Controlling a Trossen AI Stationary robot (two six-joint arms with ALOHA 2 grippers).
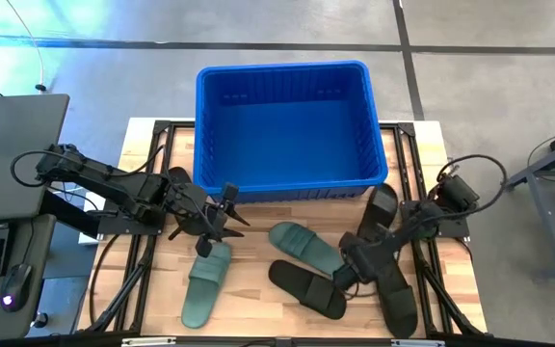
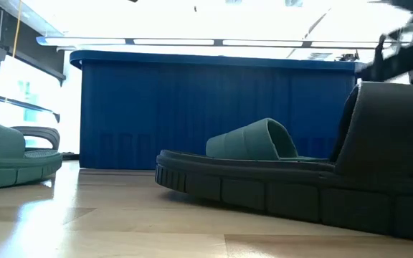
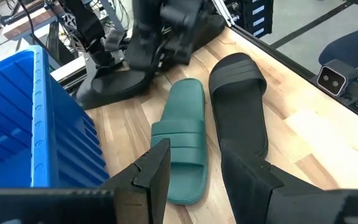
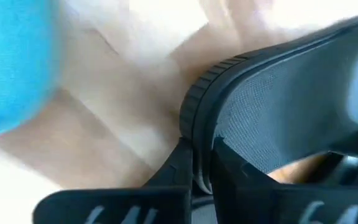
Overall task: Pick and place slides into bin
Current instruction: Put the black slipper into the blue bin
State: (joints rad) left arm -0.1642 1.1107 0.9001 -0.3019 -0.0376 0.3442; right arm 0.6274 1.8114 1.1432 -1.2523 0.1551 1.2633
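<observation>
The bin (image 1: 287, 125) looks bare inside in the high view, so by my reading the task has barely begun: no slide is in it yet, and at least five slides are on the table.

The right gripper (image 1: 347, 262) sits low over the cluster near the right side of the table. In the right wrist view its fingers (image 4: 188, 163) pinch the rim of a black slide (image 4: 278, 118), narrow and closed on that edge, with the sole tilted up off the wood. Just beside this gripper, toward the table's middle, lies a green slide (image 1: 306, 246), and on the side away from the bin lies another black slide (image 1: 306, 286). One more black slide lies beyond the gripper toward the table's front edge.

The left gripper (image 1: 222, 220) hovers close to the bin's front wall, its fingers (image 3: 157, 171) partly open and holding nothing. The second green slide (image 1: 203, 284) lies just past it, away from the bin. A sixth dark shape by the left arm may be another slide; I cannot tell.

What remains, as I judge it, is nearly everything: lifting the pinched slide clear, carrying it over the rim, then the others
</observation>
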